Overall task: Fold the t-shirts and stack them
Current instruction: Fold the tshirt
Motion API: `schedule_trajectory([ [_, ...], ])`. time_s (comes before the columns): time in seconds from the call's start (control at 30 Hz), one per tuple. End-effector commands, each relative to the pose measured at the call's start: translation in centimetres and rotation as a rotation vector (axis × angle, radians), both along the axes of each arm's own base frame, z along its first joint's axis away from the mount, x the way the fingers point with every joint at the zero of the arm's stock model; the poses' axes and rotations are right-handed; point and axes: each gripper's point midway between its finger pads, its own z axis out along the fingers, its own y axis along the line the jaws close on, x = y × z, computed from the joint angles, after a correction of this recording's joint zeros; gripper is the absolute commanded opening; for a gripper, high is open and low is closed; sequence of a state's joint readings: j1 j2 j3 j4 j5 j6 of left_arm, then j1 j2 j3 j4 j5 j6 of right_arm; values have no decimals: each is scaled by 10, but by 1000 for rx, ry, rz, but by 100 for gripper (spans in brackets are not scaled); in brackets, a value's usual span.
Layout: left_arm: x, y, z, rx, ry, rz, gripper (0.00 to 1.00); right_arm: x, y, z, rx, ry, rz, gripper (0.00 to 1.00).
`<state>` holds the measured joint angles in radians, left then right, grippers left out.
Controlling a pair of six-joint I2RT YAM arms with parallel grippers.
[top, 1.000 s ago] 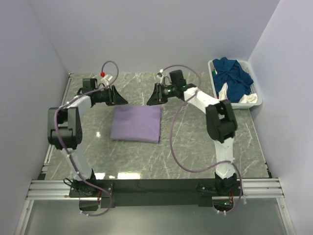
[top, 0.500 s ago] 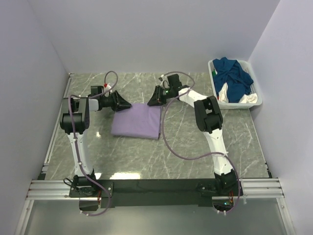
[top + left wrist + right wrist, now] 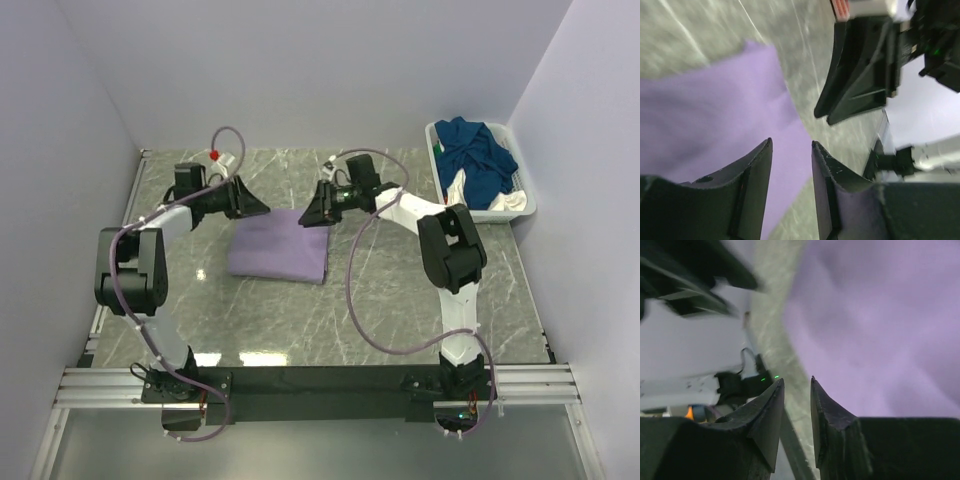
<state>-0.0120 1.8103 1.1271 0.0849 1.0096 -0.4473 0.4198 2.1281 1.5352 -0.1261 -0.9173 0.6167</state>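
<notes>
A pale lilac t-shirt lies folded flat as a rectangle on the marble table. It also shows in the left wrist view and the right wrist view. My left gripper hovers at the shirt's far left corner, jaws a little apart and empty. My right gripper hovers at the far right corner, also a little open and empty. The two grippers face each other. Dark teal t-shirts and a white one lie crumpled in the basket.
A white slatted basket stands at the back right against the wall. Pale walls close in the table at the left, back and right. The grey marble table runs to the black rail at the near edge.
Half a second ago both grippers were at about the same height, at the shirt's far edge; both elbows have since swung outward. The lilac shirt lies slightly farther back than a second ago.
</notes>
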Motion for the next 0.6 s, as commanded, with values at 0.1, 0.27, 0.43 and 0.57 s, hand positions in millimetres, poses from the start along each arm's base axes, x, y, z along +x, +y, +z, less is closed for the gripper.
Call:
schedule_trajectory([
  [0.1, -49, -21, -85, -63, 324, -63, 44, -33, 32, -21, 92, 82, 72, 37],
  [0.27, -42, -14, -118, -37, 377, -36, 42, -28, 28, -76, 42, 178, 49, 35],
  [0.43, -20, 1, -135, 16, 382, 6, 41, -5, 8, -99, -38, 163, 2, 33],
  [0.57, -10, 16, -107, 30, 282, 1, 42, 16, -6, -83, -78, 87, -10, 31],
])
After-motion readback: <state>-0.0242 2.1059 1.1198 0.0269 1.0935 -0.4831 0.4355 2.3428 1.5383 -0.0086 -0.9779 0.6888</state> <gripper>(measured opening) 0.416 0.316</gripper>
